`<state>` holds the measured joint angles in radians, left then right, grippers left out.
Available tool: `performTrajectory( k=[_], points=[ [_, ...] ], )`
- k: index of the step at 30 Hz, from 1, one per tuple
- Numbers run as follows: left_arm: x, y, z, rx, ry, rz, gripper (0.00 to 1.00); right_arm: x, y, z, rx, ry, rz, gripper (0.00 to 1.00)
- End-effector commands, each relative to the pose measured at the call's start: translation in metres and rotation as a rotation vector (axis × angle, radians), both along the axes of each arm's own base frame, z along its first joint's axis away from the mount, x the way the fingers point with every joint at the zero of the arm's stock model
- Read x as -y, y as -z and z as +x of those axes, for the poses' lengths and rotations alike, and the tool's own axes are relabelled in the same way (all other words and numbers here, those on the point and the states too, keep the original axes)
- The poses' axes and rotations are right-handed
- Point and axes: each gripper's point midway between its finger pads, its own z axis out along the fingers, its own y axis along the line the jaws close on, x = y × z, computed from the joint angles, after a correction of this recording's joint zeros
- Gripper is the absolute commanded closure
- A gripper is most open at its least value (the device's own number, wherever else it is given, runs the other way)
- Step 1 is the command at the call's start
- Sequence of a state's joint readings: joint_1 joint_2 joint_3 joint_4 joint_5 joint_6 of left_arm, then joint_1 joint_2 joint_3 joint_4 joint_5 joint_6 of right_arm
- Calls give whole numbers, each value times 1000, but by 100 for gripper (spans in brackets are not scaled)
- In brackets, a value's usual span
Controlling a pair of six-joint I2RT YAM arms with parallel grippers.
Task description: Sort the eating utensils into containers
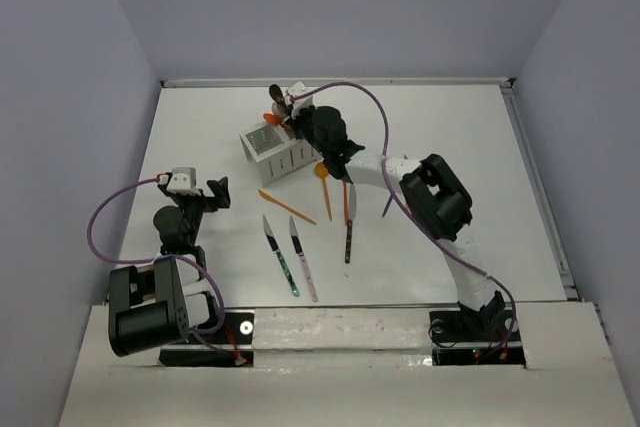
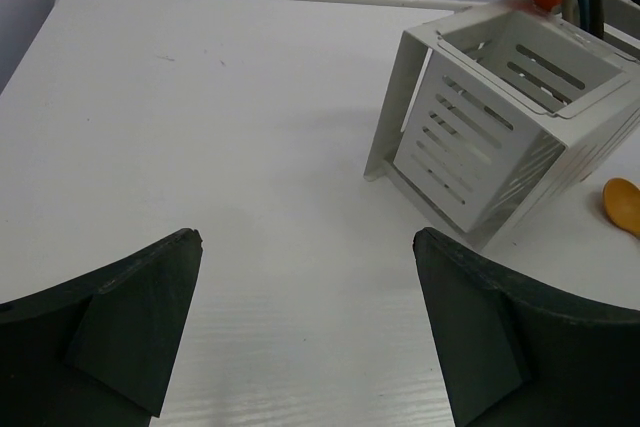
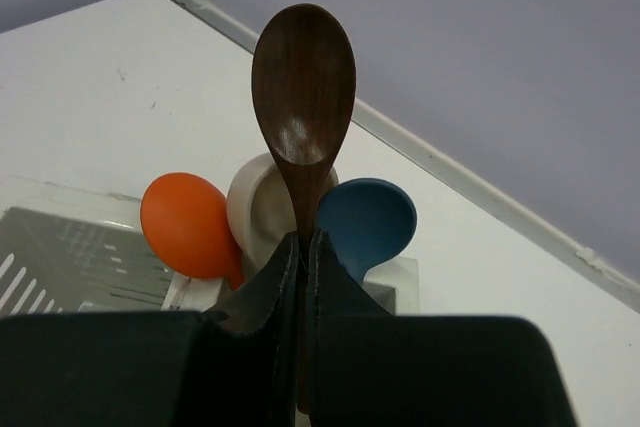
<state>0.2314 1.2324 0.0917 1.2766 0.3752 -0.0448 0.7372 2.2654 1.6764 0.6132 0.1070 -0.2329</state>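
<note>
My right gripper (image 3: 302,239) is shut on the handle of a brown spoon (image 3: 303,97), held upright over the far compartment of the white perforated caddy (image 1: 272,152). An orange spoon (image 3: 188,223), a beige spoon (image 3: 258,202) and a blue spoon (image 3: 368,222) stand in that compartment behind it. The near compartment (image 2: 525,67) looks empty. On the table lie an orange spoon (image 1: 322,179), an orange knife (image 1: 285,206), an orange-handled knife (image 1: 350,202), a dark knife (image 1: 348,243), a teal-handled knife (image 1: 281,255) and a pink-handled knife (image 1: 303,259). My left gripper (image 2: 305,247) is open and empty, left of the caddy.
A blue utensil (image 1: 388,206) lies partly under the right arm. A purple cable (image 1: 370,107) arcs over the right arm. The table's raised back edge (image 1: 400,82) runs behind the caddy.
</note>
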Motion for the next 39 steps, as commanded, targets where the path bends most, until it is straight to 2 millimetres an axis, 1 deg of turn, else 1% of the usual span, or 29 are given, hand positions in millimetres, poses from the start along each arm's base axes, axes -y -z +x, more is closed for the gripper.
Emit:
performTrajectory(
  k=[1, 3, 4, 7, 8, 9, 11, 12, 13, 14, 15, 16, 17, 18, 19, 20, 21, 22, 23, 24, 25, 27, 28, 29, 32, 33, 36, 37, 39],
  points=[
    [3, -81, -4, 331, 19, 97, 1, 6, -36, -7, 78, 4, 67, 100],
    [2, -82, -4, 332, 12, 95, 1, 9, -34, -7, 70, 17, 65, 100],
    [2, -81, -4, 331, 12, 94, 1, 10, -29, -9, 61, 16, 59, 90],
    [1, -82, -6, 334, 8, 101, 1, 13, -31, -16, 59, 4, 70, 74],
    [1, -82, -6, 336, 8, 100, 1, 15, -33, -17, 61, 6, 75, 62],
    [2, -81, -6, 333, 9, 101, 1, 18, -42, -19, 70, 11, 88, 57],
    [2, -81, -6, 334, 8, 101, 1, 24, -43, -23, 69, 18, 85, 49],
    [1, -82, -7, 338, 6, 102, 1, 25, -49, -27, 74, 11, 87, 48],
    [2, -81, -8, 336, 7, 105, 1, 29, -68, -34, 95, -3, 88, 46],
    [2, -82, -9, 341, 5, 107, 1, 30, -69, -43, 90, -7, 77, 45],
    [2, -83, -9, 343, 5, 109, 1, 31, -78, -52, 93, -7, 80, 44],
    [3, -82, -10, 343, 8, 110, 1, 38, -83, -56, 70, 7, 80, 44],
    [2, -83, -10, 346, 6, 113, 1, 54, -109, -66, 71, 38, 112, 43],
    [3, -82, -10, 343, 8, 112, 1, 64, -116, -70, 41, 70, 130, 43],
    [3, -82, -10, 343, 9, 113, 1, 77, -104, -75, -55, 122, 121, 42],
    [2, -83, -10, 343, 9, 114, 1, 105, -115, -81, -75, 220, 132, 41],
    [2, -83, -10, 343, 9, 114, 1, 112, -101, -81, -120, 260, 103, 41],
    [3, -83, -10, 343, 10, 116, 1, 137, -85, -94, -184, 313, 43, 41],
    [3, -83, -11, 345, 13, 118, 1, 154, -85, -104, -217, 363, 53, 39],
    [4, -83, -11, 346, 16, 120, 1, 187, -44, -107, -329, 440, -30, 39],
    [3, -84, -11, 348, 12, 122, 1, 208, -23, -111, -406, 491, -58, 39],
    [3, -83, -12, 347, 11, 121, 1, 240, 13, -120, -587, 560, -8, 38],
    [3, -84, -12, 351, 10, 117, 1, 269, 29, -123, -666, 615, -5, 37],
    [1, -84, -12, 349, -2, 114, 1, 277, 52, -134, -735, 630, 0, 35],
    [2, -85, -15, 360, -3, 114, 1, 299, 80, -150, -828, 675, -29, 28],
    [2, -86, -16, 364, -2, 114, 1, 299, 85, -153, -851, 675, -40, 27],
    [2, -86, -17, 368, -5, 115, 1, 312, 106, -152, -920, 704, -51, 26],
    [2, -87, -17, 371, -6, 108, 1, 313, 120, -151, -955, 706, -77, 26],
    [-5, -91, -17, 379, -45, 75, 1, 320, 131, -145, -984, 714, -86, 28]
  ],
)
